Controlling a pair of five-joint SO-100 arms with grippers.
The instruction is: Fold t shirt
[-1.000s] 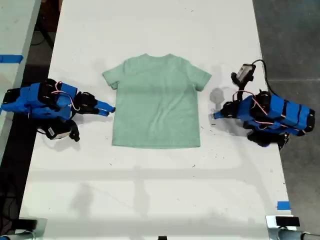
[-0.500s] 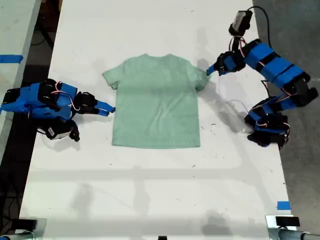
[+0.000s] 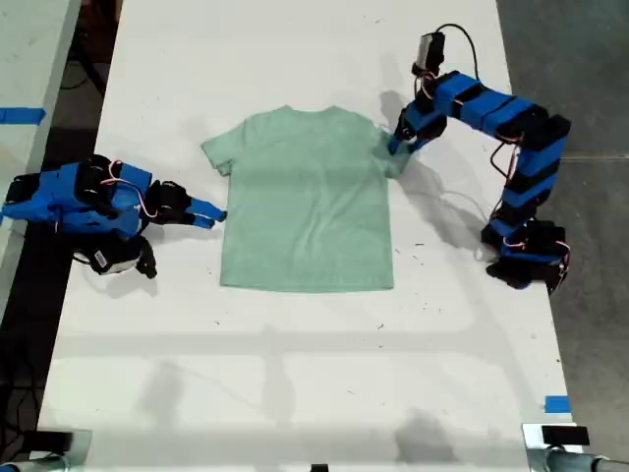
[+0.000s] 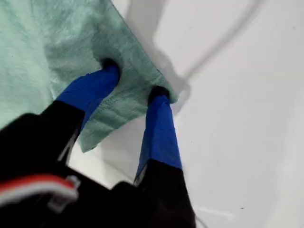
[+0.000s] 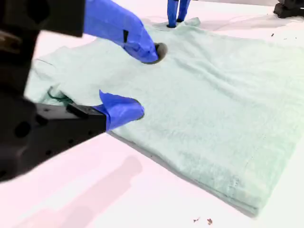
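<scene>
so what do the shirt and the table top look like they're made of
The t shirt looks like soft knit cloth, probably cotton jersey: matte mint green with a fine heathered weave, stitched hems, and it puckers where my first gripper presses on the sleeve. The table looks like a hard, smooth white board, perhaps laminate or painted; it carries soft shadows and small dark specks.

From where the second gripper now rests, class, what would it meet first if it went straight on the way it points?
My second gripper points at the t shirt; its side edge comes first, almost at the fingertips, though the exact gap is unclear.
</scene>
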